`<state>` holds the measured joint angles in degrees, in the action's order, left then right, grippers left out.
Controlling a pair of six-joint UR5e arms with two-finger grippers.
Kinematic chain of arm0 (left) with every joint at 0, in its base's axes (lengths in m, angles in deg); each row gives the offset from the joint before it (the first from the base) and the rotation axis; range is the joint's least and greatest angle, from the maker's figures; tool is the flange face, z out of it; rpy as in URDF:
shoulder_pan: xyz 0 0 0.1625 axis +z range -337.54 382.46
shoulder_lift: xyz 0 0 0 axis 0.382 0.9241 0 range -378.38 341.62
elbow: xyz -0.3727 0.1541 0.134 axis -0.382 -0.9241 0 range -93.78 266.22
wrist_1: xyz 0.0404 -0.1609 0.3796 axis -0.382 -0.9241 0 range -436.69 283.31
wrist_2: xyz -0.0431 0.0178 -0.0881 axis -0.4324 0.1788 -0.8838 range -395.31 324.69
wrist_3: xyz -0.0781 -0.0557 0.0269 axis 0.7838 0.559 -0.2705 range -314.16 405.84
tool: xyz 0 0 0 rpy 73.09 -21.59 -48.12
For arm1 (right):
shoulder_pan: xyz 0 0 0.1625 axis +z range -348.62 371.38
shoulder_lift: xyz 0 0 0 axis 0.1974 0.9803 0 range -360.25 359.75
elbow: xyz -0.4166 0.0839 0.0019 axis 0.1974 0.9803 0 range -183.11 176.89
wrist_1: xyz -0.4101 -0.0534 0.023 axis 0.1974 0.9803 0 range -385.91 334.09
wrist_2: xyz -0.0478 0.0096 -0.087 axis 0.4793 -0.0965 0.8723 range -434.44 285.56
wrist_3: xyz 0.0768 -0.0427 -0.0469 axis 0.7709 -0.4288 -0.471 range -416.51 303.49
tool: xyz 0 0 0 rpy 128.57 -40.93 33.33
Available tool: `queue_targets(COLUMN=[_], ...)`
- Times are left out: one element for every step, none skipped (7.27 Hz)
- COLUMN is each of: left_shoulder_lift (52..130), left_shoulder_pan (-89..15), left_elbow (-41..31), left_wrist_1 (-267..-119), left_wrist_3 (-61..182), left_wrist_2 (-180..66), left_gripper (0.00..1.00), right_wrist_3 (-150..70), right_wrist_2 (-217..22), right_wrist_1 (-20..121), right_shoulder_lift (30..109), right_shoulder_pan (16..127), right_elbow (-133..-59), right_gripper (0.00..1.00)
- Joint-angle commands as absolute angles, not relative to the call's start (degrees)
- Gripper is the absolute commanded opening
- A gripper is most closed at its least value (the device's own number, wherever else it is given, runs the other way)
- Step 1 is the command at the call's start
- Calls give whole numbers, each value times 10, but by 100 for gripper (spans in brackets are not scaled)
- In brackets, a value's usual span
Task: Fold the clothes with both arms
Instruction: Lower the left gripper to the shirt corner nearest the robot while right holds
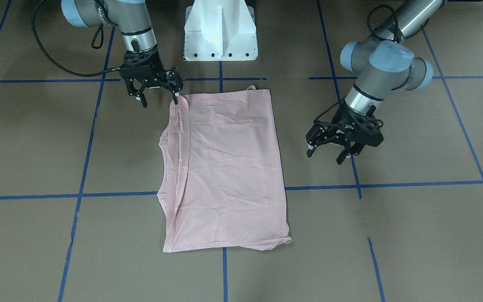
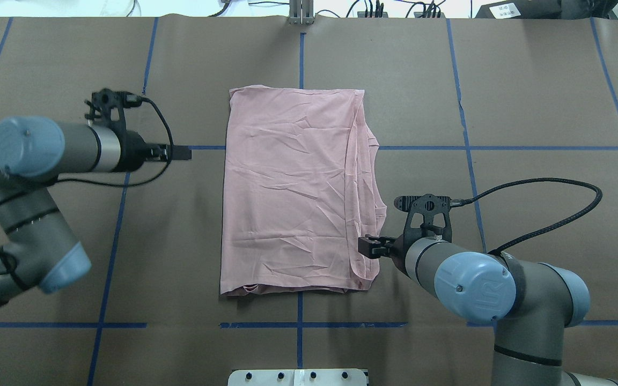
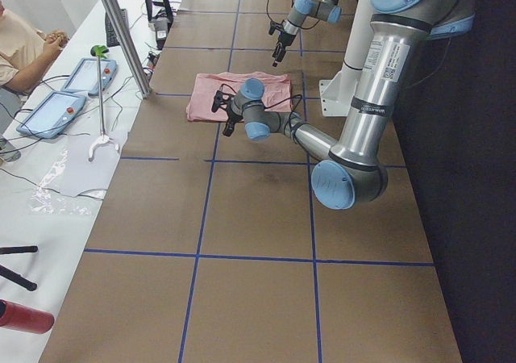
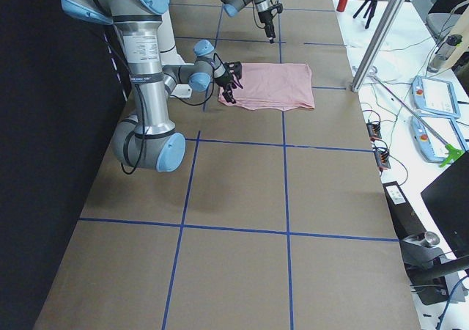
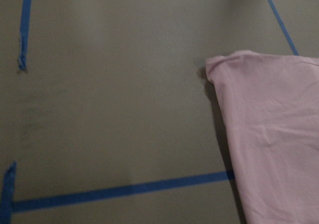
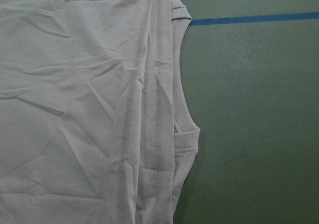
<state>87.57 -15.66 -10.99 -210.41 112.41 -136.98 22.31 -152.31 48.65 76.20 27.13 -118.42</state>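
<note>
Though overhead hides their spread, from the front I see the left claw (image 1: 324,156) wide open beside the folded shirt (image 1: 229,167) on the table (image 1: 392,235), the right claw (image 1: 159,100) wide at its corner, contact unclear.

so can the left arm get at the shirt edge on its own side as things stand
Probably yes: the left gripper hangs beside the T-shirt's straight edge, jaws open, and only bare table shows between them.
</note>
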Motion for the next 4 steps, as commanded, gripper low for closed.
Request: queue_targets(left_shoulder_lift=[854, 855, 856, 858], left_shoulder_pan=[-47, -15, 5, 6], left_elbow=[-211, -223, -222, -222], left_wrist_1=[-2000, -1983, -1982, -1975], left_wrist_3=[1269, 1351, 1413, 1426], left_wrist_2=[-1297, -1268, -1248, -1247], left_gripper=[100, 88, 70, 68], right_wrist_3=[224, 224, 225, 225], right_wrist_2=[-1523, -1522, -1522, -1522], right_wrist_1=[486, 486, 486, 486], right_shoulder_lift=[762, 762, 762, 761], right_shoulder_pan=[271, 271, 271, 270], right_elbow=[-1184, -1184, -1184, -1183], right_gripper=[100, 100, 100, 100])
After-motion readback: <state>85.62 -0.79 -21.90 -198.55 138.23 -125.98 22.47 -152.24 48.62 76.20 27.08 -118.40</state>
